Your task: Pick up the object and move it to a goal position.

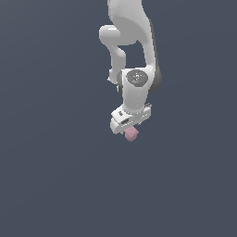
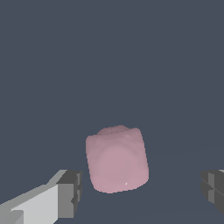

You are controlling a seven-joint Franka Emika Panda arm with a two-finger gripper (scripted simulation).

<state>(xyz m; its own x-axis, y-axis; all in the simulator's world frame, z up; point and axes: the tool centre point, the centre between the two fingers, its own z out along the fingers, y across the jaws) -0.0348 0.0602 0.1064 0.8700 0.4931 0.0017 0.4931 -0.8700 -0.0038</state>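
Note:
The object [image 2: 116, 159] is a small pale pink blocky lump with rounded corners. In the wrist view it lies between the two dark grey fingertips [image 2: 70, 192], with a gap on each side, so my gripper [image 2: 142, 192] stands open around it without touching it. In the exterior view the same object [image 1: 131, 134] peeks out just below the white hand of the arm, and my gripper [image 1: 129, 129] hangs right over it, its fingers mostly hidden by the hand.
A plain dark grey-blue surface [image 1: 55, 185] fills both views. The white arm [image 1: 132, 46] comes down from the top of the exterior view.

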